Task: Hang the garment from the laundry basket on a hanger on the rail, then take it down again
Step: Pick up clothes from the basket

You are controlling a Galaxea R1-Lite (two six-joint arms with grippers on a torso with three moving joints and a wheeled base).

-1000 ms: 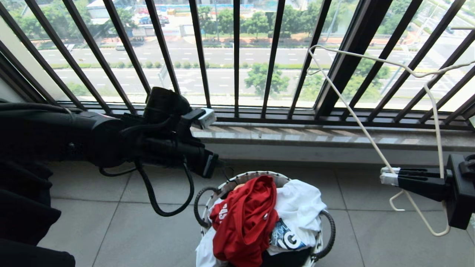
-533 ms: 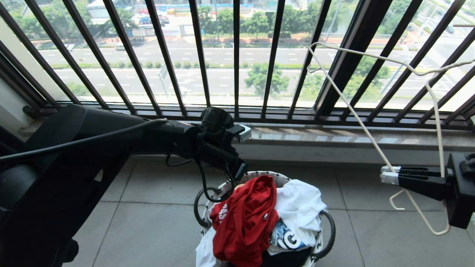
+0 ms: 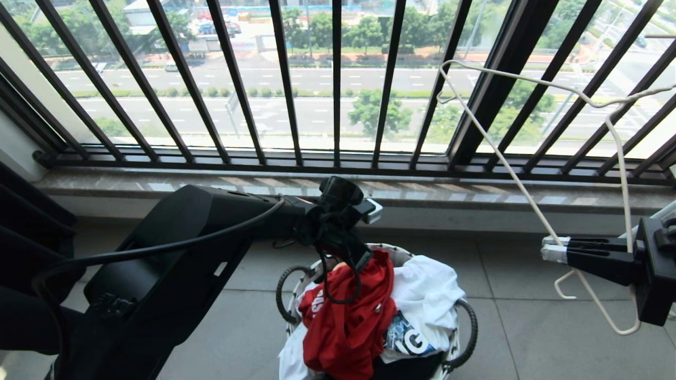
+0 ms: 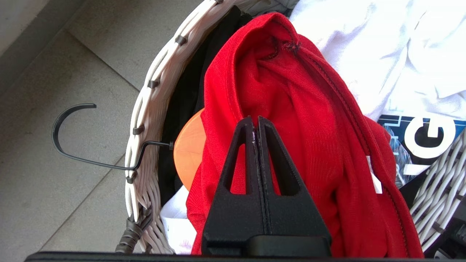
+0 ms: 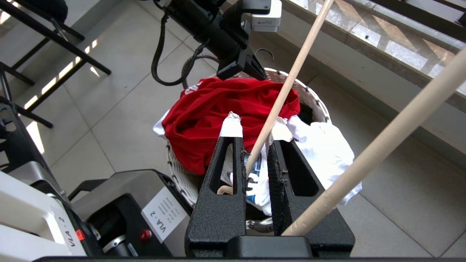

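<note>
Two pincers: left [image 4: 256, 122] pressed together above the heaped garment [image 3: 346, 316]; right [image 3: 553, 249] clamping the upright hanger [image 3: 507, 169].

The left gripper [image 3: 363, 259] hangs over the red garment [image 3: 346, 316] heaped in the laundry basket [image 3: 465, 327] (beside white laundry [image 3: 428, 290]); the right gripper [image 3: 552, 249] clamps the hanger [image 3: 507, 163].

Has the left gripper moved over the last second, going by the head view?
Yes. The left gripper has swung rightward from left of the laundry basket to its far rim, down over the red T-shirt. The basket stayed put.
</note>
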